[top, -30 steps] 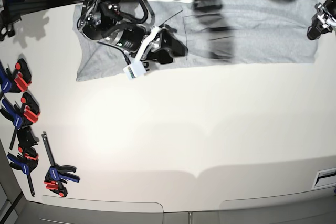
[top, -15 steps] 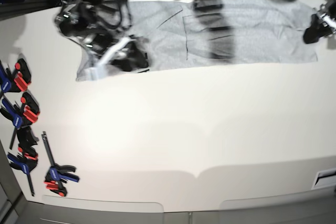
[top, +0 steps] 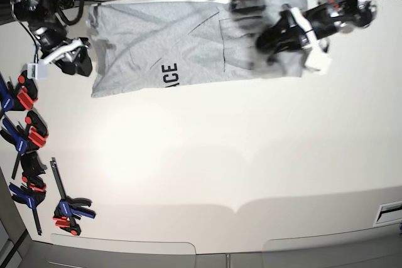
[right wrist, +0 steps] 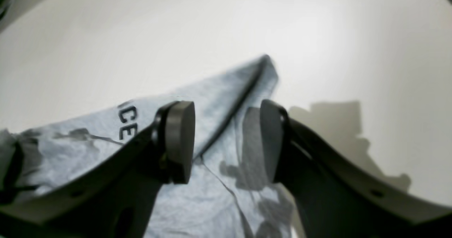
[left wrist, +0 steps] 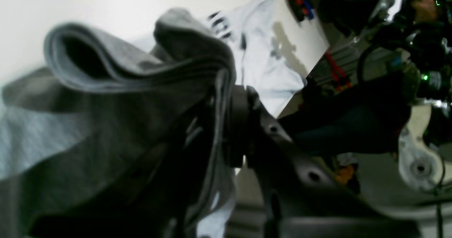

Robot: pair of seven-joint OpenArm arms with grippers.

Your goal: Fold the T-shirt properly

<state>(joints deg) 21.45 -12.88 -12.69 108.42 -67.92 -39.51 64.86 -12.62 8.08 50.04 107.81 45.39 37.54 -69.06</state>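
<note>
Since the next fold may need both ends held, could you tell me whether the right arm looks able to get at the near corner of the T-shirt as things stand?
Probably yes. The right gripper is open and empty, hanging high above the table, beside the T-shirt corner with nothing between them.

Black block letters "ACE" on the grey T-shirt (top: pixel 157 48), only "CE" legible in the right wrist view.

White desk (top: pixel 207 155) fills the base view, evenly lit with a soft glare patch. Red-blue-black clamps (top: pixel 25 136) line its left edge. Dark clutter beyond the far edge, grey floor strip below.
</note>
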